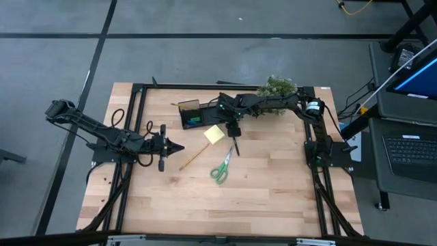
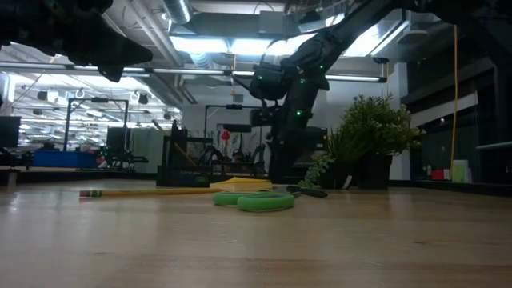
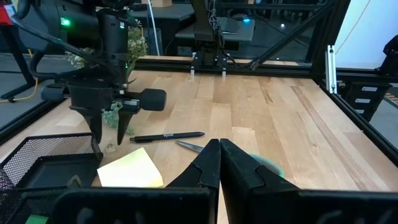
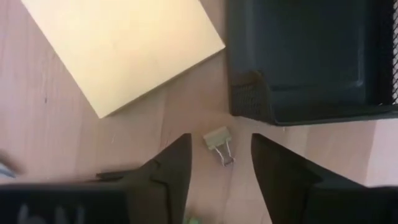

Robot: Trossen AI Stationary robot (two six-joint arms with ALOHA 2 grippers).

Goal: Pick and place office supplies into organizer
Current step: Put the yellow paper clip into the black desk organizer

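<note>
My right gripper [image 4: 221,140] is open and points down at the table beside the black organizer [image 1: 190,113]. Its fingers stand on either side of a small metal binder clip [image 4: 218,145], which lies flat on the wood, and they touch nothing. The yellow sticky-note pad [image 1: 214,134] lies flat just beside it. The black pen [image 1: 236,145], the green-handled scissors [image 1: 220,167] and the wooden pencil [image 1: 194,156] lie on the table nearer the front. A small green piece [image 1: 196,120] sits inside the organizer. My left gripper [image 1: 175,146] is shut and waits at the left.
A bushy green plant [image 1: 276,87] stands at the far edge behind my right arm. The black table frame [image 1: 205,86] runs along the far and side edges. Bare wood [image 1: 225,201] spreads across the near half of the table.
</note>
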